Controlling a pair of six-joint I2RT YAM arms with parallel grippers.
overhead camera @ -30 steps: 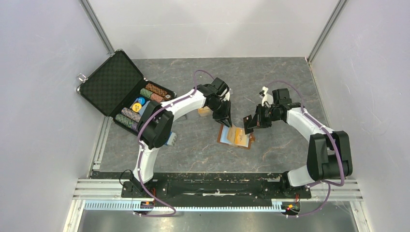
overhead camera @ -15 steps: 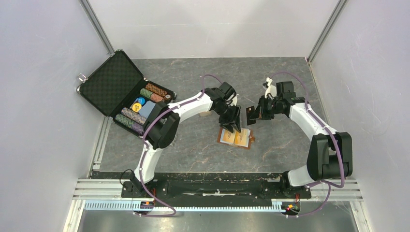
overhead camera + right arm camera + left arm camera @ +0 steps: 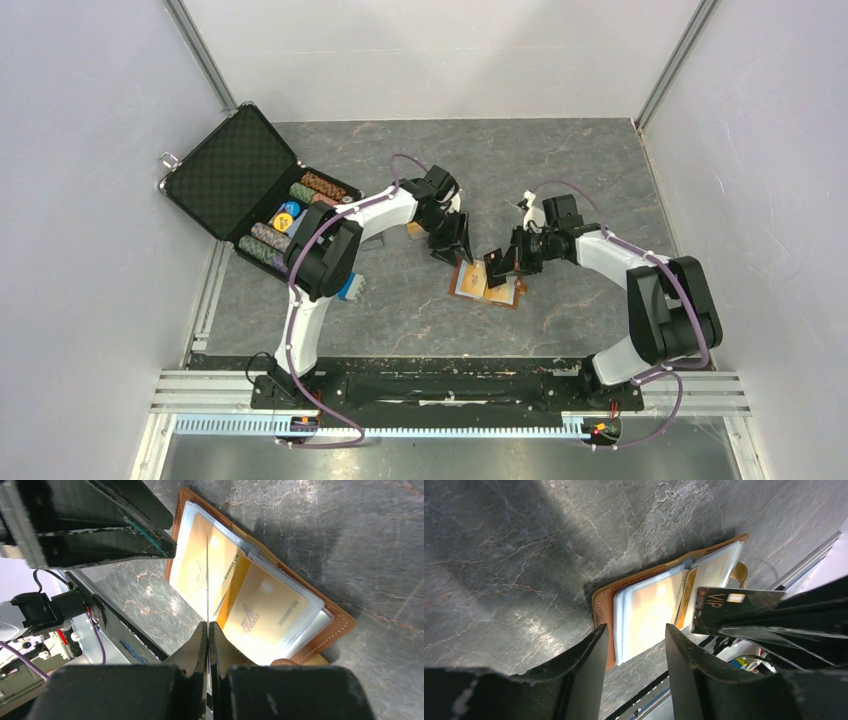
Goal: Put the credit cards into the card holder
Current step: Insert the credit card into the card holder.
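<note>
Grey tabletop (image 3: 400,310): card holder (image 3: 649,610) open beneath both jaws; right gripper (image 3: 208,626) clenched on a dark credit card (image 3: 734,605), left gripper (image 3: 636,630) released, empty.

Tan card holder (image 3: 344,623), orange cards (image 3: 267,611), black card (image 3: 735,603).

The left gripper (image 3: 636,632) has its 2 fingers spread apart, just over the open brown wallet (image 3: 603,600). The wallet lies flat on the grey table (image 3: 524,555). Orange cards (image 3: 687,597) show in its clear pockets. A black card (image 3: 734,607) marked VIP is at its right page.
</note>
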